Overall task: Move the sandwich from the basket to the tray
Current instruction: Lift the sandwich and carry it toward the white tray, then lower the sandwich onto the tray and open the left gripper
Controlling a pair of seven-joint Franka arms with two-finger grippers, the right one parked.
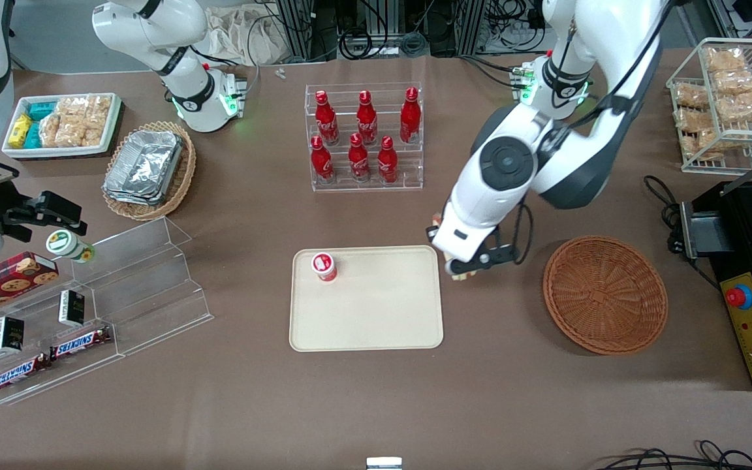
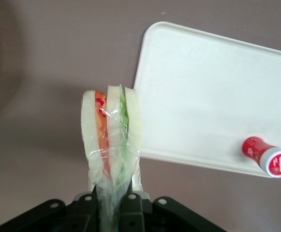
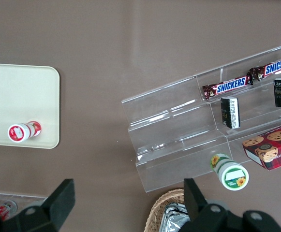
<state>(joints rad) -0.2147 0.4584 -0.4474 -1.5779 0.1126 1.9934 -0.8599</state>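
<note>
Gripping wrapped sandwich (image 2: 110, 140), gripper (image 2: 112, 200) clamped tight on its lower edge, hangs above table between tray (image 1: 376, 326) and basket (image 1: 604, 294); basket at gripper's 3 o'clock in front view; red-capped bottle (image 1: 324, 266) stands on tray

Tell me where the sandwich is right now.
The sandwich is clamped in the gripper, held in the air between the basket and the tray, just off the tray's edge and not yet over it.
</note>
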